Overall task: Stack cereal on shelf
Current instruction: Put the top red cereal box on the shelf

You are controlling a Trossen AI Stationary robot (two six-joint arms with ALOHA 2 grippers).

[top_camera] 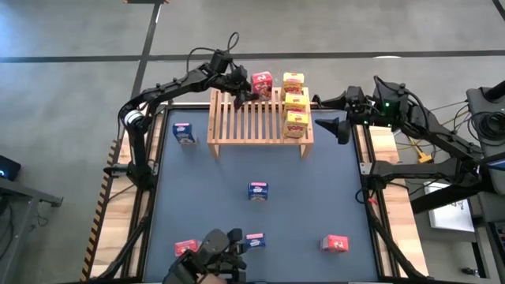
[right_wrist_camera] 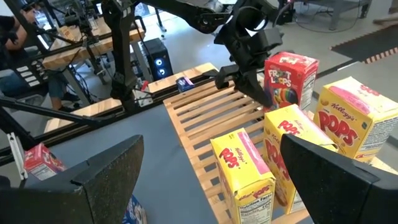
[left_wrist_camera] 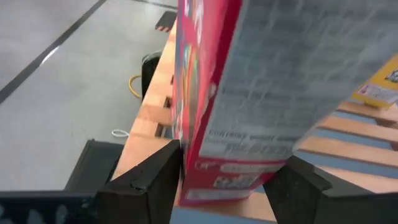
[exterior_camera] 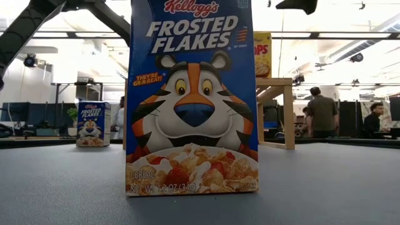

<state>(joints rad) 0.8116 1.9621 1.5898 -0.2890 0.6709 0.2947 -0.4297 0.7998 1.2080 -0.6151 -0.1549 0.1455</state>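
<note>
The wooden slatted shelf [top_camera: 256,118] stands at the table's far side. Three yellow boxes [top_camera: 297,102] stand in a row on its right end and also show in the right wrist view [right_wrist_camera: 242,171]. My left gripper [top_camera: 246,85] is shut on a red box [top_camera: 262,82] at the shelf's far edge. My right gripper [top_camera: 328,113] is open and empty just right of the shelf. Blue boxes [top_camera: 184,132] [top_camera: 258,190] [top_camera: 255,241] and red boxes [top_camera: 185,248] [top_camera: 335,244] stand on the table mat. My left gripper pinches the red box between its two fingers [left_wrist_camera: 149,180], one on the printed red face [left_wrist_camera: 186,143] and one on the opposite face. The fingers come from the table's left, slanting down. The box stands upright [right_wrist_camera: 289,78]. Whether its bottom rests on the slats is hidden.
In the low view a blue box [exterior_camera: 190,100] fills the middle and hides most of the table behind it. A shelf leg [exterior_camera: 287,112] shows to its right. People stand in the room beyond. The shelf's left and middle slats [right_wrist_camera: 205,118] are bare.
</note>
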